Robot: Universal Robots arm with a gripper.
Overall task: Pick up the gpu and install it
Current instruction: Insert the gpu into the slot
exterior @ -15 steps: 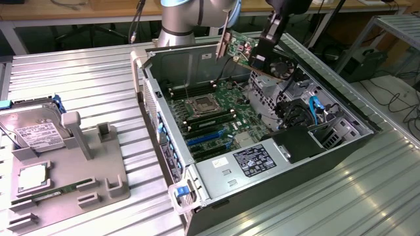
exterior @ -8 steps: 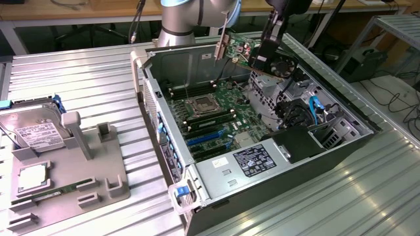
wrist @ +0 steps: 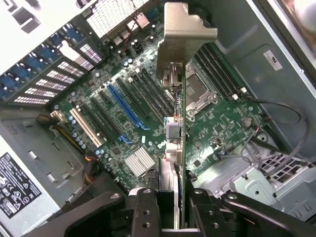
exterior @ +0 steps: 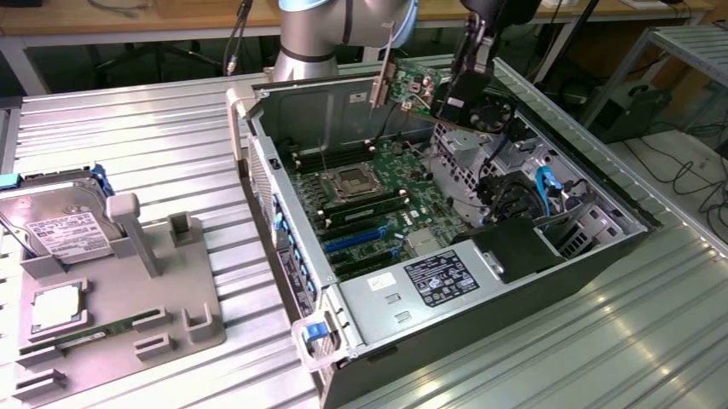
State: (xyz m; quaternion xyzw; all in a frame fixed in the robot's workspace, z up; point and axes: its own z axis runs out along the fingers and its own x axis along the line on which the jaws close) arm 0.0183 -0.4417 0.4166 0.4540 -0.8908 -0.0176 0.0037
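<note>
gpu (wrist: 179, 140): thin card, silvery end bracket, held edge-on above motherboard (wrist: 222, 123) | gripper (wrist: 173, 207): jaws clamped on gpu

Arm (exterior: 309, 41): fat silver-grey cylindrical link, pale blue ring cap (exterior: 341, 6) on the joint, thin black cable (exterior: 237, 34) running alongside. Gripper (exterior: 447, 106): mostly black, boxy wrist block tapering to slim tips. Wrist view: two matte black flat fingers (wrist: 146, 212) with rows of small round holes, black angled side links, each with a silvery screw head (wrist: 116, 196)
</note>
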